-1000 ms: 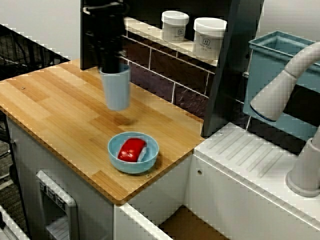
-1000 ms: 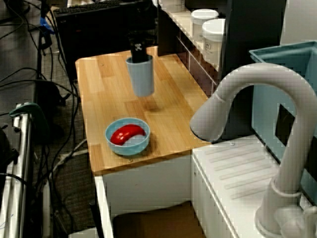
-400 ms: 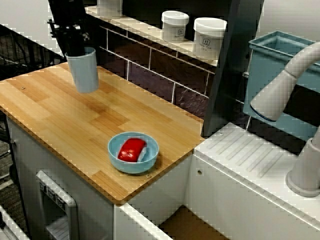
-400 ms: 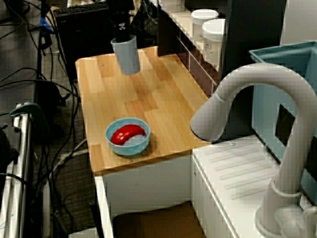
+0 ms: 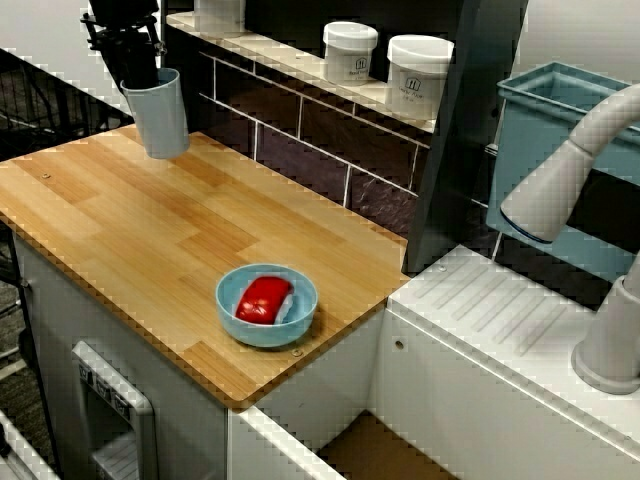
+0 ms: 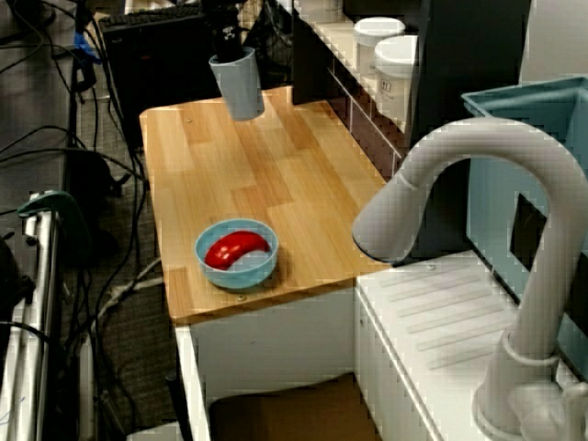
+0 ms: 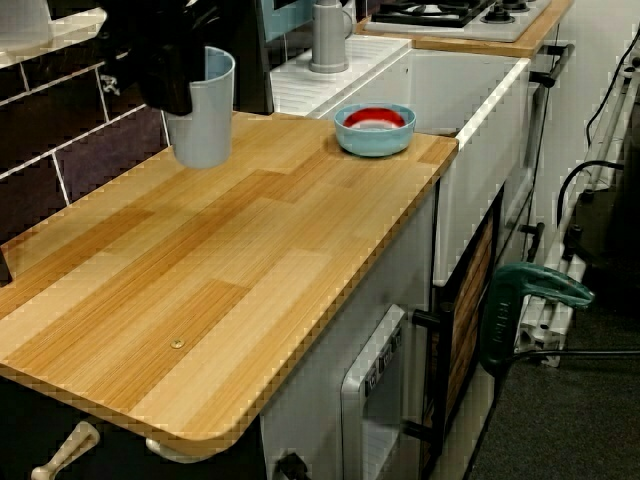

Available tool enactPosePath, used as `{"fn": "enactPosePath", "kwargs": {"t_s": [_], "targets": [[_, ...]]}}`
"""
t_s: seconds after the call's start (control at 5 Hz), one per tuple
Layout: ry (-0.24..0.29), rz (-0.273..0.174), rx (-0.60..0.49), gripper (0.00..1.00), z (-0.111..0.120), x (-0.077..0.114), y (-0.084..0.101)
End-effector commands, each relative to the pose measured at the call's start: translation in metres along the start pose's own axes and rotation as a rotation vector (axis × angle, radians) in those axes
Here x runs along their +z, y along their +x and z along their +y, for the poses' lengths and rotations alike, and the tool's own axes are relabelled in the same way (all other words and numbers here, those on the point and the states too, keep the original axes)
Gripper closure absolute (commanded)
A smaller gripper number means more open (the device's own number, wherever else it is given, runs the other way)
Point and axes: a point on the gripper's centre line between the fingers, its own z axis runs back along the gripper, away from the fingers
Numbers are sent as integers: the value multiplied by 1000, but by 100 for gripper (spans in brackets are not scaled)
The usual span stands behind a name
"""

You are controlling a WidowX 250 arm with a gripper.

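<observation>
As seen in the view across the surface toward the shelf, the tool is clamped onto the rim of a pale blue cup. The cup is tilted, well apart from the blue bowl with a red thing in it, over the corner of the surface farthest from the bowl. Two white jars sit on the shelf behind.

From the view over the tap, the cup hangs from the tool, apparently clear of the wood; the bowl is near the front edge.

From the low view at the far end, the tool covers one side of the cup, and I can't see how the fingers sit.

I'd call this step a carry with the cup aloft. A set-down here would call for righting the cup first.
</observation>
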Motion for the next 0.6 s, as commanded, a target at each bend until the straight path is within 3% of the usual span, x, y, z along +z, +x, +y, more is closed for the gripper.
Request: {"fn": "enactPosePath", "kwargs": {"t_s": [0.0, 0.4], "targets": [[71, -71, -37, 100, 25, 15, -1], [103, -43, -97, 100, 36, 9, 5]]}}
